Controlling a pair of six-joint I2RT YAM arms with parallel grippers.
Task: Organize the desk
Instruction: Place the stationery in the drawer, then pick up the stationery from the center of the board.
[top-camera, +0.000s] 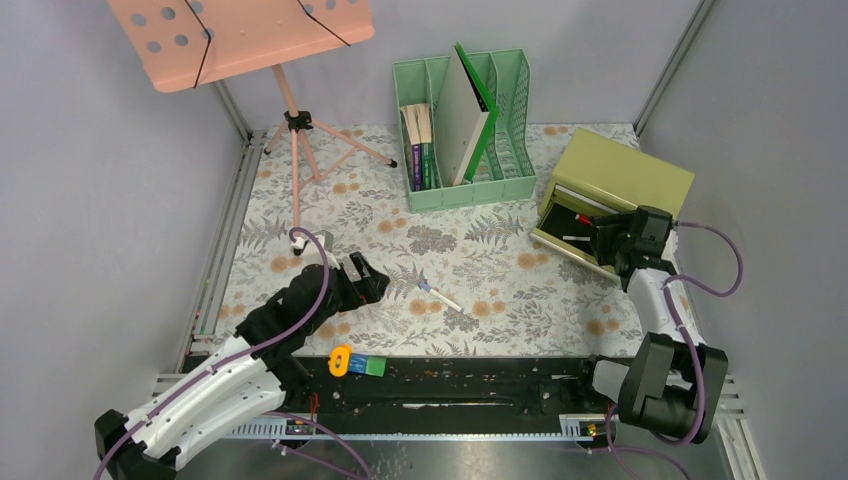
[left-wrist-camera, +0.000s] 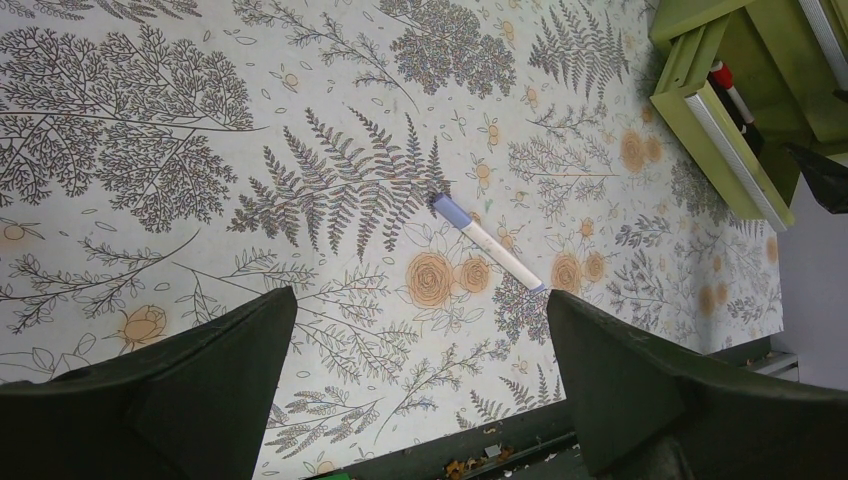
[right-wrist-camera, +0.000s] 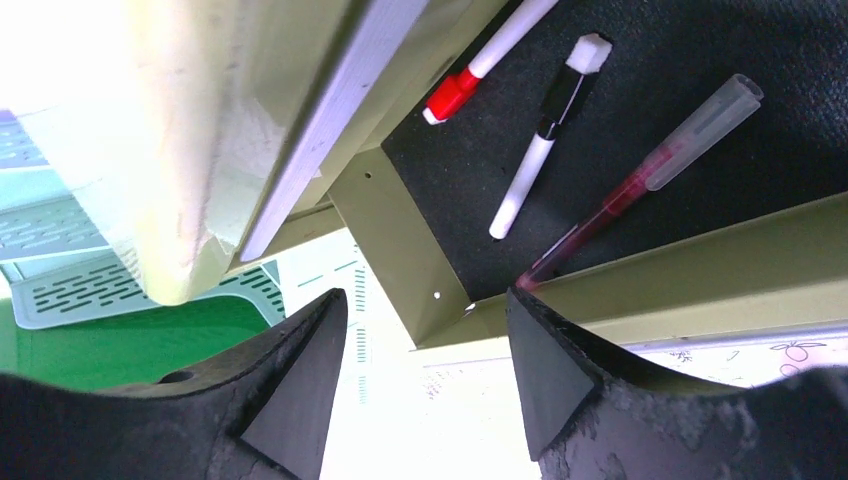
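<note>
The desk (top-camera: 520, 290), covered in fern-and-flower cloth, carries a white pen with a blue cap (top-camera: 438, 293) near its middle. My left gripper (top-camera: 366, 277) hovers just left of that pen, open and empty. In the left wrist view the pen (left-wrist-camera: 487, 243) lies ahead of the left gripper (left-wrist-camera: 420, 295), between the lines of the two fingers. My right gripper (top-camera: 600, 238) is at the open drawer (top-camera: 570, 232) of the olive-green box. It is open with nothing between its fingers (right-wrist-camera: 425, 295). In the drawer lie a red-capped marker (right-wrist-camera: 480, 70), a white and black marker (right-wrist-camera: 545, 140) and a red gel pen (right-wrist-camera: 640, 180).
A mint-green file organizer (top-camera: 465, 130) with books stands at the back centre. A pink music stand (top-camera: 240, 35) on a tripod fills the back left. A small yellow, blue and green object (top-camera: 358, 364) rests on the black front rail. The olive box (top-camera: 625, 170) sits at the right.
</note>
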